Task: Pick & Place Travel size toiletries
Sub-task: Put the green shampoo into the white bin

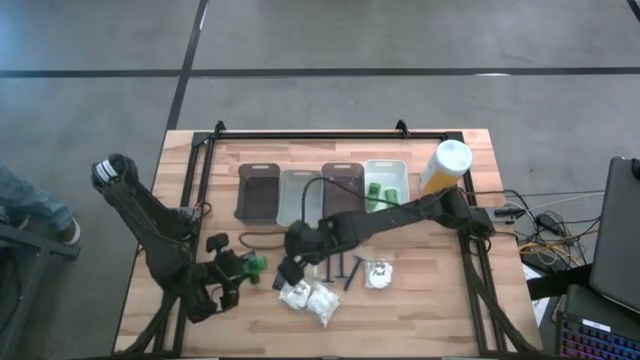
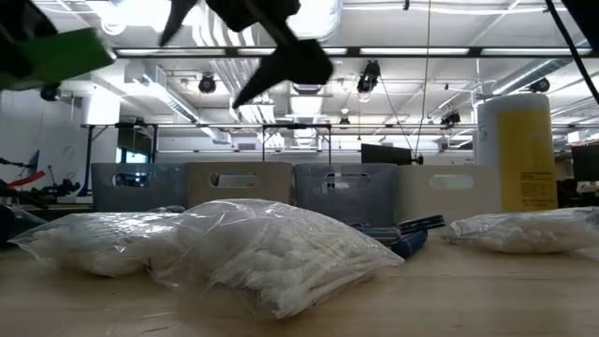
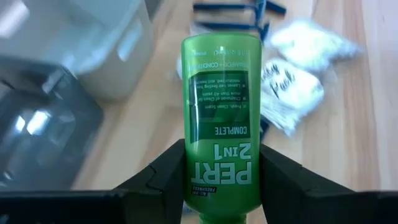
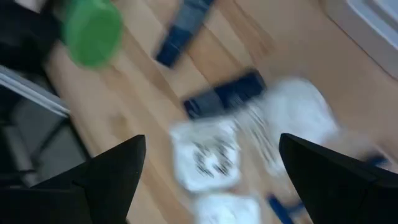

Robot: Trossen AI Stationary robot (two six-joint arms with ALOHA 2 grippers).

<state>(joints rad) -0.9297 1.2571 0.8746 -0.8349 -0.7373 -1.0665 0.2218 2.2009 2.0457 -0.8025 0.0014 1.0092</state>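
Note:
My left gripper [image 1: 243, 267] is shut on a bright green bottle [image 3: 217, 112], which is lifted above the table's near left part. The same bottle appears at the upper left of the low view [image 2: 51, 54] and in the right wrist view [image 4: 92, 31]. My right gripper [image 4: 211, 180] hangs open above the white round packets [image 1: 310, 298] and the dark blue razor sticks [image 1: 345, 268], touching nothing. Another white packet [image 1: 378, 273] lies to the right of the sticks. More green bottles [image 1: 385, 192] lie in the white bin. My left gripper pinches the green bottle between its two fingers [image 3: 166, 177], on the two sides of the end nearest the wrist [image 3: 217, 186]. The fingers slant down and lie along the bottle. The bottle sticks out ahead of the fingertips, clear of the table.
Several rectangular bins [image 1: 300, 195] stand in a row at the table's far middle. A yellow canister with a white lid [image 1: 447, 165] stands at their right. A black frame [image 1: 200, 170] borders the table. Cables and a laptop lie beyond the right edge.

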